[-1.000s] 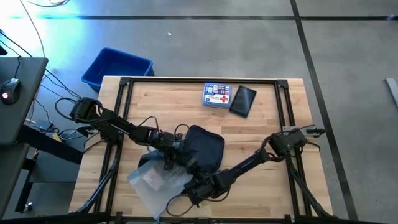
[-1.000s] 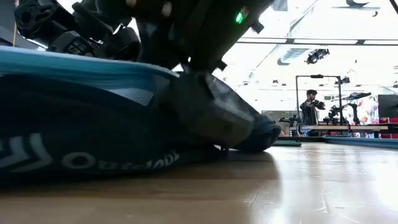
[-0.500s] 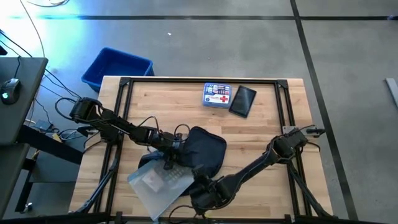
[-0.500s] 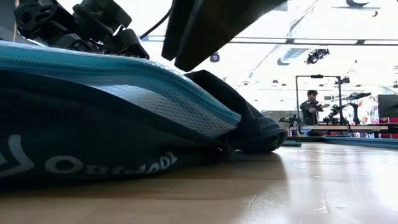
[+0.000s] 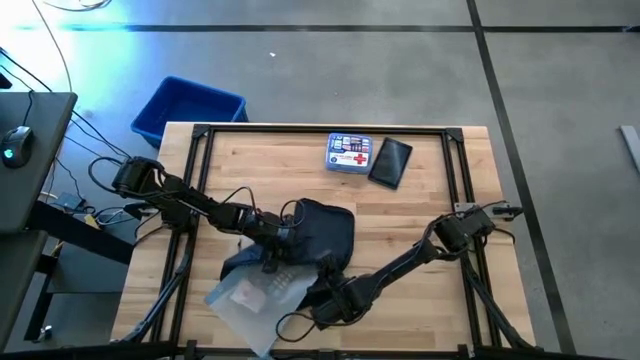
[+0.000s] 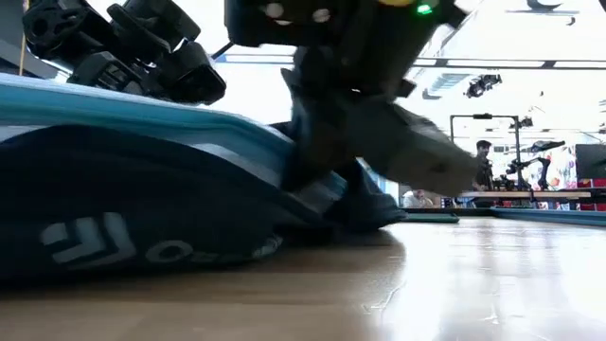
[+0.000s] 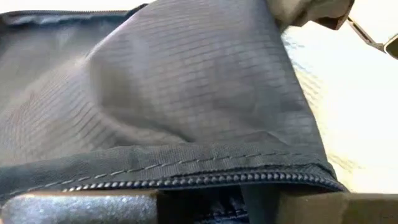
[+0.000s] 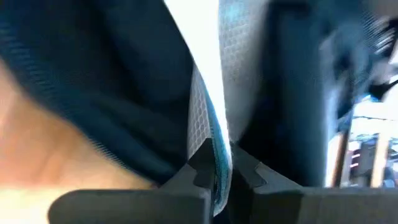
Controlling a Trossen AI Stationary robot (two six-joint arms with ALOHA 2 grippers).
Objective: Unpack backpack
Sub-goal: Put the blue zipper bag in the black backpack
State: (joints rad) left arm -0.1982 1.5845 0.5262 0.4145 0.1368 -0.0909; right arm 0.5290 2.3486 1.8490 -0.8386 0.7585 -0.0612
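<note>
The backpack lies near the middle of the tabletop, toward six o'clock. The right gripper, at the bag's five o'clock edge, is closed on a teal-edged mesh panel. The left gripper, at the bag's nine o'clock side, pinches the zippered rim.

backpack table centre | left gripper at its left edge | right gripper at near edge
</note>
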